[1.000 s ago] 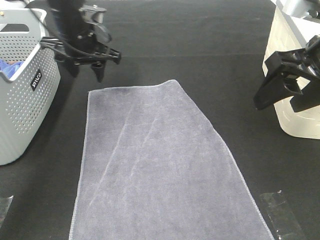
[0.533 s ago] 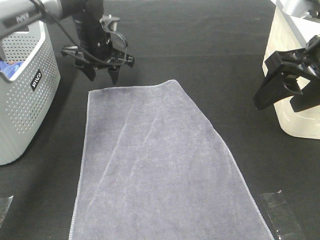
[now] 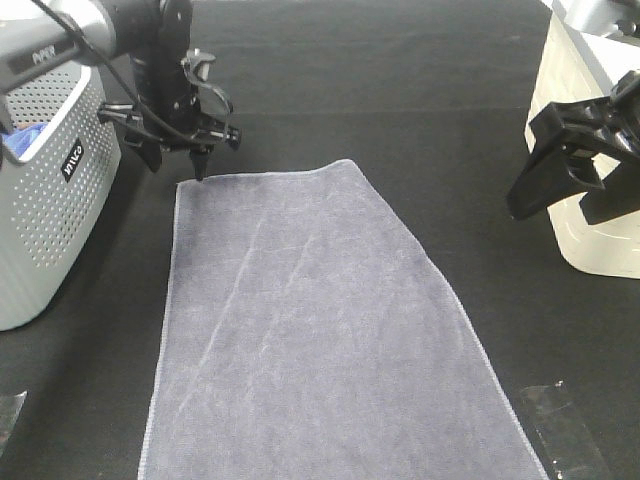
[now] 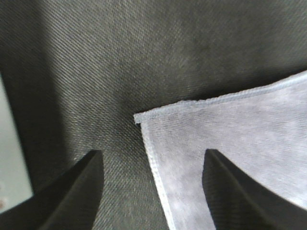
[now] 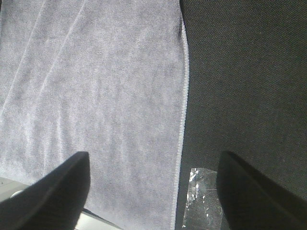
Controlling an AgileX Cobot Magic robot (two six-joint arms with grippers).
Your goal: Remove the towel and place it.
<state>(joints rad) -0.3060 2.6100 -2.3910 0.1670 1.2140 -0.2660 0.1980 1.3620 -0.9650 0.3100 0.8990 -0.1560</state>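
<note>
The slate-grey towel [image 3: 310, 330] lies spread flat on the black table, reaching from the middle to the near edge. My left gripper [image 3: 177, 168] hangs open, pointing down just above the towel's far left corner. In the left wrist view that towel corner [image 4: 139, 117] lies just ahead of the gap of the open left gripper [image 4: 152, 154], with one finger [image 4: 230, 191] over the towel and the other over bare table. My right gripper [image 3: 553, 213] stands open and empty at the right, off the towel's edge. The right gripper [image 5: 154, 155] looks down on the towel's long hem [image 5: 184, 96].
A grey perforated basket [image 3: 50, 210] stands at the left with a small blue cloth [image 3: 20, 135] inside. A white bin [image 3: 590, 140] stands at the right behind the right arm. Scraps of clear tape [image 3: 565, 425] lie on the table near the front.
The left gripper has swung right, then back left and down to the towel's far left corner. The right arm and the towel have not moved.
</note>
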